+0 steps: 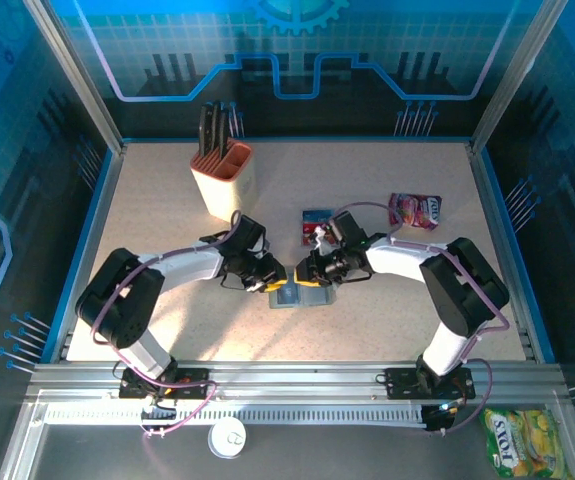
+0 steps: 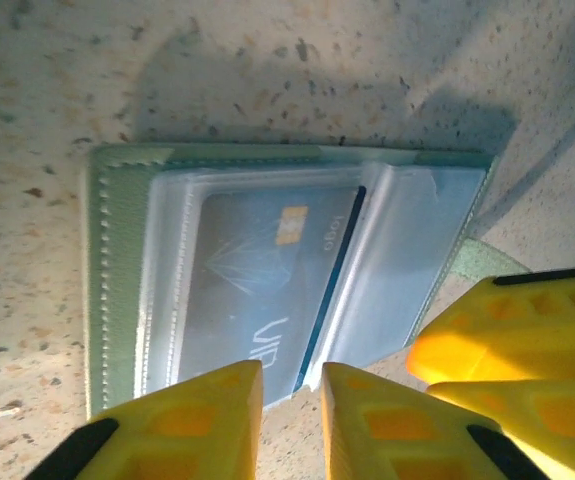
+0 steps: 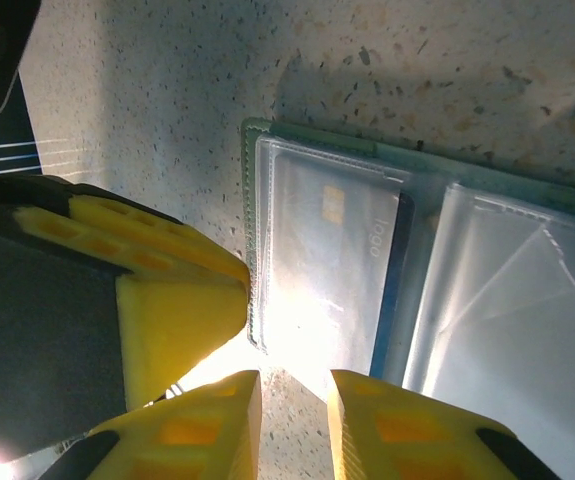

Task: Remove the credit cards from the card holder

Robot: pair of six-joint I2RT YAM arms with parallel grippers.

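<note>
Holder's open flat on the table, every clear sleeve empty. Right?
No. The card holder lies open flat on the table, but one clear sleeve holds a card with a chip. The left wrist view shows it.

In the top view, the left gripper point(image 1: 277, 285) and right gripper point(image 1: 312, 280) hide part of the holder point(image 1: 289, 298). In the right wrist view it runs off the right edge. The card point(image 2: 257, 290) looks blurry under plastic.
</note>
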